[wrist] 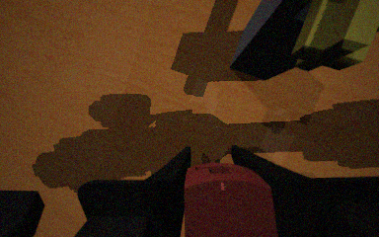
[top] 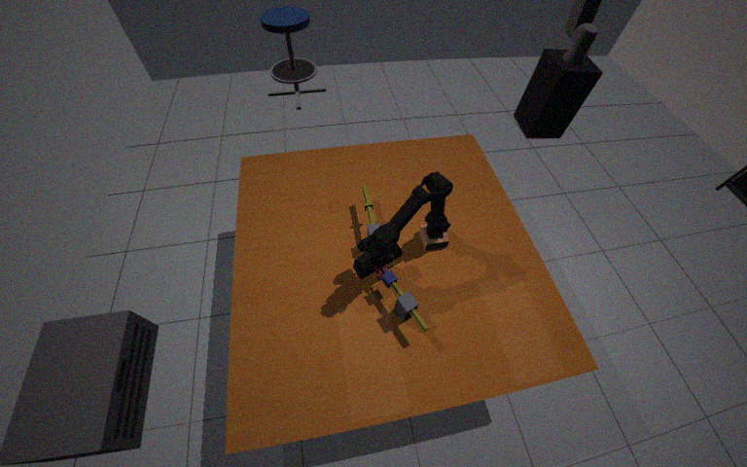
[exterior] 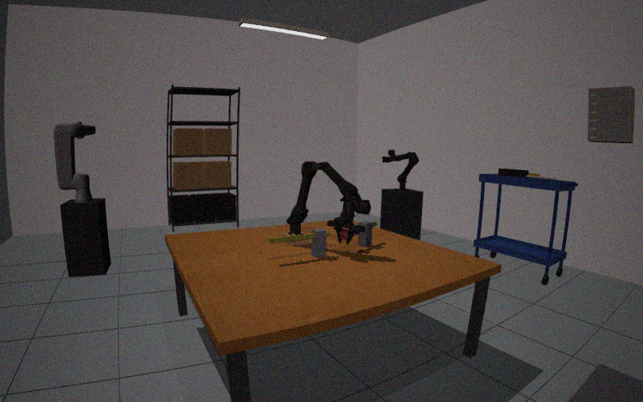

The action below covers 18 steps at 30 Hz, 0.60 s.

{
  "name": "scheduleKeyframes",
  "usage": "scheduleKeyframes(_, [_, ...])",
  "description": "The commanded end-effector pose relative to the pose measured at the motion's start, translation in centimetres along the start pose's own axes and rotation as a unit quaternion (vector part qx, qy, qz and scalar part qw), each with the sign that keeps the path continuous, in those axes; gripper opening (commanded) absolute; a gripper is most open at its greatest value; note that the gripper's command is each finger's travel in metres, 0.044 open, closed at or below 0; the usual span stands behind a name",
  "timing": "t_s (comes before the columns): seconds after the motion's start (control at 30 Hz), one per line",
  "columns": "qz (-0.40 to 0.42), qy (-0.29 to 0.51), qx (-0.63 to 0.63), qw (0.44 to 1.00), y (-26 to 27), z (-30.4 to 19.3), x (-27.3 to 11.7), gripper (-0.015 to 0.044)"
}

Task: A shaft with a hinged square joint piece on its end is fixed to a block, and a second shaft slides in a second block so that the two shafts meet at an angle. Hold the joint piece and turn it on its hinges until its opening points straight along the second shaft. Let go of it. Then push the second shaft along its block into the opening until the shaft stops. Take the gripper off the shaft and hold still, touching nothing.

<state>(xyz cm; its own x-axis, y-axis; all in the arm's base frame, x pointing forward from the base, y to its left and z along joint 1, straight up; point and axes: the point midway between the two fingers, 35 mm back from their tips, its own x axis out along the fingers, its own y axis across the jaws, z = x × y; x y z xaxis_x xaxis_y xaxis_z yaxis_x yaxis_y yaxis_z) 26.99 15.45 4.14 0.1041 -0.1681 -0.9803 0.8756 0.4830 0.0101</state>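
The red joint piece (exterior: 344, 234) (wrist: 227, 209) is between my fingers; my gripper (exterior: 344, 239) (wrist: 210, 150) is shut on it. In the top view only small red parts show beside the blue cube (top: 388, 276) on the fixed yellow-green shaft (top: 420, 323), which runs through a grey block (top: 406, 305). The second yellow-green shaft (top: 366, 196) (exterior: 289, 239) (wrist: 333, 30) passes through its own grey block (top: 373, 229) (exterior: 319, 244). In the wrist view its end is at the upper right, apart from the joint piece. The joint's opening is hidden, so its exact direction cannot be told.
The orange table top (top: 308, 363) (exterior: 294, 293) carries both blocks. The fixed shaft's block (exterior: 365, 234) stands right of my gripper in the exterior view. My arm (top: 405, 211) (exterior: 306, 189) arches over the setup. A dark collar (top: 368, 207) sits on the second shaft.
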Motion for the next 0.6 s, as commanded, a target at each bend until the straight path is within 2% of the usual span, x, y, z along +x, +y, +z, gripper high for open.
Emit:
scheduleKeyframes(0.0, [-0.001, -0.004, 0.005, 1.000, -0.05, 0.02, -0.03, 0.0000])
scheduleKeyframes(0.57, [0.000, -0.003, 0.002, 1.000, -0.02, 0.01, -0.02, 0.0000])
